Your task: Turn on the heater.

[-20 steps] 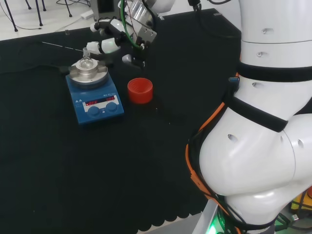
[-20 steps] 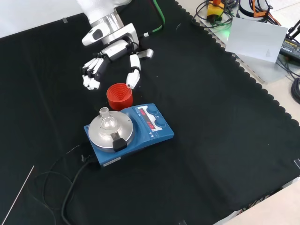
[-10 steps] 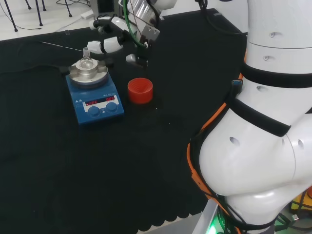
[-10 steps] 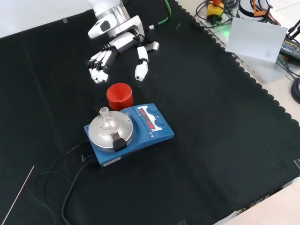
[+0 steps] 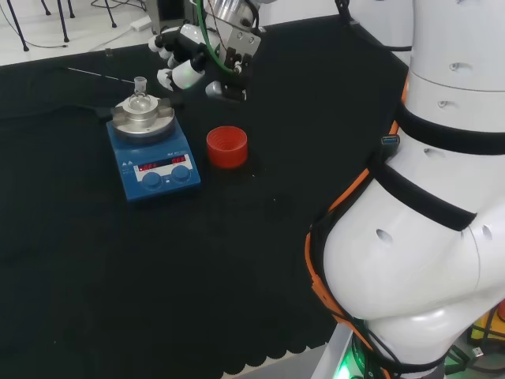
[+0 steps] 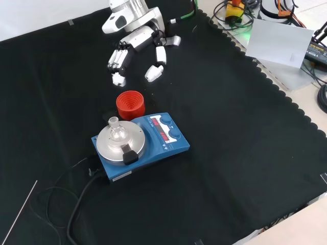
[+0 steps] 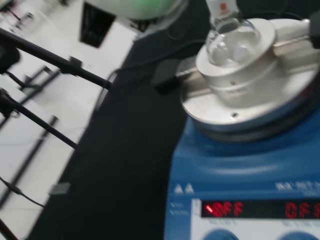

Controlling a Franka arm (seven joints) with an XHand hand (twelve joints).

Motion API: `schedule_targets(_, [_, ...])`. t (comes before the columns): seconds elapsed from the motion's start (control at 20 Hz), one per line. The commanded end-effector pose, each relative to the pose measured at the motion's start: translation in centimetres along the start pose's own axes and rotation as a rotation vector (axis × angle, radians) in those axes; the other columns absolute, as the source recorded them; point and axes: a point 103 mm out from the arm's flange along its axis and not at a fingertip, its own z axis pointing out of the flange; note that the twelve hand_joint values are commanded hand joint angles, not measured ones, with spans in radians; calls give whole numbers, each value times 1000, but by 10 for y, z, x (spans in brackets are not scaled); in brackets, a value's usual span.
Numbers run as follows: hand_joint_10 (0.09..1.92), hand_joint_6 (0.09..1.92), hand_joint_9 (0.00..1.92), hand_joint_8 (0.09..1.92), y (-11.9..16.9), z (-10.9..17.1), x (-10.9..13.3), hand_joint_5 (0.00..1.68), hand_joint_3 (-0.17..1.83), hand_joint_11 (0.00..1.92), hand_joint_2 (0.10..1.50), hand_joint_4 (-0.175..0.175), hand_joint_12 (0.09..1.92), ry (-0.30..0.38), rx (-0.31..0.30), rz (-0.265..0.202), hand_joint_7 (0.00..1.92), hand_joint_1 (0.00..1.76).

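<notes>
Black cloth [image 6: 245, 127], glass flask [image 6: 116, 132] seemingly empty, on heater [image 6: 140, 144]

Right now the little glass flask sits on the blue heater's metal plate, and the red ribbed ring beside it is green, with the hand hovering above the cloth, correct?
Nearly. The ribbed ring beside the blue heater is red, not green, as the front view shows. The small clear glass flask does sit on the round metal plate, and the hand hovers open above the black cloth.

Black cloth surface [image 6: 245, 168] w/ blue heater [image 6: 140, 144] on it; red ribbed ring [image 6: 130, 104] just behind heater, thin rod [image 6: 19, 214] well apart.
</notes>
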Motion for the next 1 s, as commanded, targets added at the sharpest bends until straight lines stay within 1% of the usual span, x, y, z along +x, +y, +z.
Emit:
schedule_targets(0.05, [470, 347, 931, 603, -29, 4, 6, 450, 988, 810, 610, 8, 1213, -102, 90, 67, 652, 1101])
schedule_targets(0.15, [435, 421, 1035, 607, -36, 9, 8, 430, 996, 931, 609, 0, 1149, -124, 139, 82, 756, 1115])
schedule_targets(0.25, [403, 475, 1148, 617, -42, 16, 11, 410, 992, 1074, 615, -11, 1055, -170, 168, 79, 873, 1131])
schedule_targets(0.4, [385, 511, 1279, 676, -51, 28, 19, 393, 964, 1319, 635, -34, 869, -239, 209, 77, 985, 1166])
schedule_targets(0.45, [403, 518, 1320, 722, -54, 31, 22, 389, 945, 1396, 648, -45, 787, -273, 216, 84, 1026, 1189])
schedule_targets(0.55, [476, 521, 1399, 938, -60, 37, 28, 384, 796, 1501, 688, -70, 677, -334, 216, 92, 1070, 1320])
schedule_targets(0.6, [529, 514, 1430, 988, -62, 40, 32, 384, 789, 1533, 676, -77, 646, -351, 218, 96, 1091, 1356])
schedule_targets(0.65, [574, 505, 1457, 1004, -64, 43, 34, 386, 812, 1554, 650, -81, 630, -365, 223, 100, 1116, 1379])
schedule_targets(0.8, [672, 480, 1526, 1025, -68, 50, 43, 394, 984, 1595, 529, -89, 625, -396, 241, 108, 1188, 1411])
schedule_targets(1.0, [715, 453, 1582, 1047, -71, 59, 53, 400, 1136, 1627, 431, -92, 671, -426, 273, 113, 1237, 1426])
